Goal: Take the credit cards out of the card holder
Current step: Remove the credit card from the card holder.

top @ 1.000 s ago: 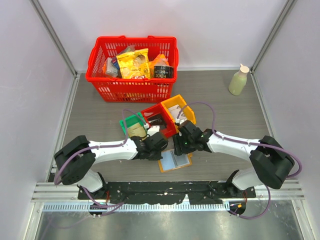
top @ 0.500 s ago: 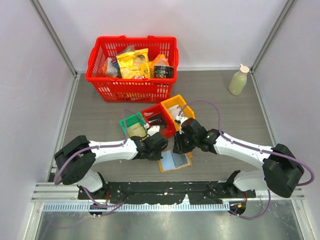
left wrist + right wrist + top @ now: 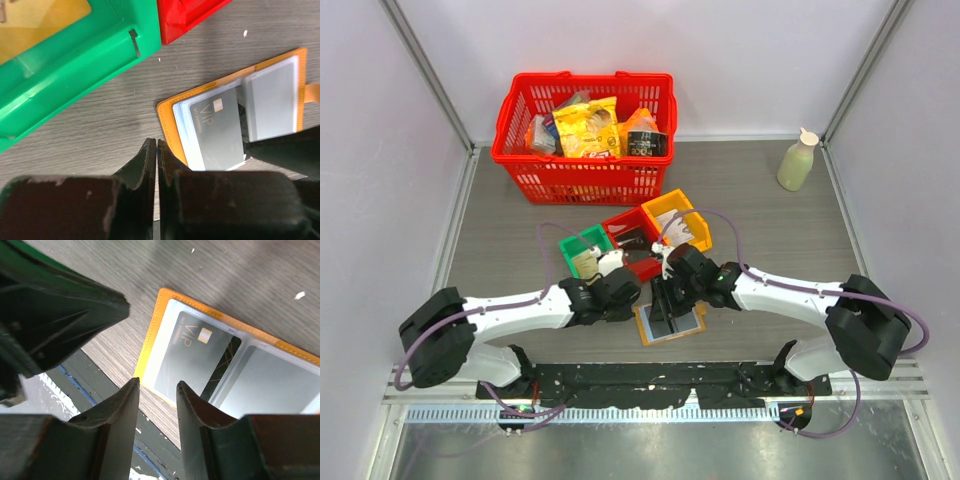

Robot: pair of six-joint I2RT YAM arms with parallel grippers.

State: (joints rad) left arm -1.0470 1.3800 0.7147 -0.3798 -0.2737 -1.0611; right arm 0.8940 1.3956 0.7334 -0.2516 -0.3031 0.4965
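Note:
The card holder (image 3: 688,323) lies open and flat near the table's front edge, tan-orange with clear sleeves (image 3: 274,97). A grey credit card (image 3: 220,125) marked VIP sits in its left sleeve, also plain in the right wrist view (image 3: 192,357). My left gripper (image 3: 156,143) is shut with nothing in it, its tips just off the holder's left corner (image 3: 167,112). In the top view it (image 3: 623,296) rests beside the holder. My right gripper (image 3: 157,385) hovers open above the holder's near edge (image 3: 142,371), over the card side, holding nothing.
A green bin (image 3: 75,65), a red bin (image 3: 190,15) and a yellow bin (image 3: 678,215) stand just behind the holder. Farther back is a red basket (image 3: 582,165) of groceries, and a pale bottle (image 3: 797,160) at the back right. A black rail (image 3: 650,378) runs along the front.
My right gripper has swung left and nearer, and is now over the holder's card side. The left arm has drawn back to the left.

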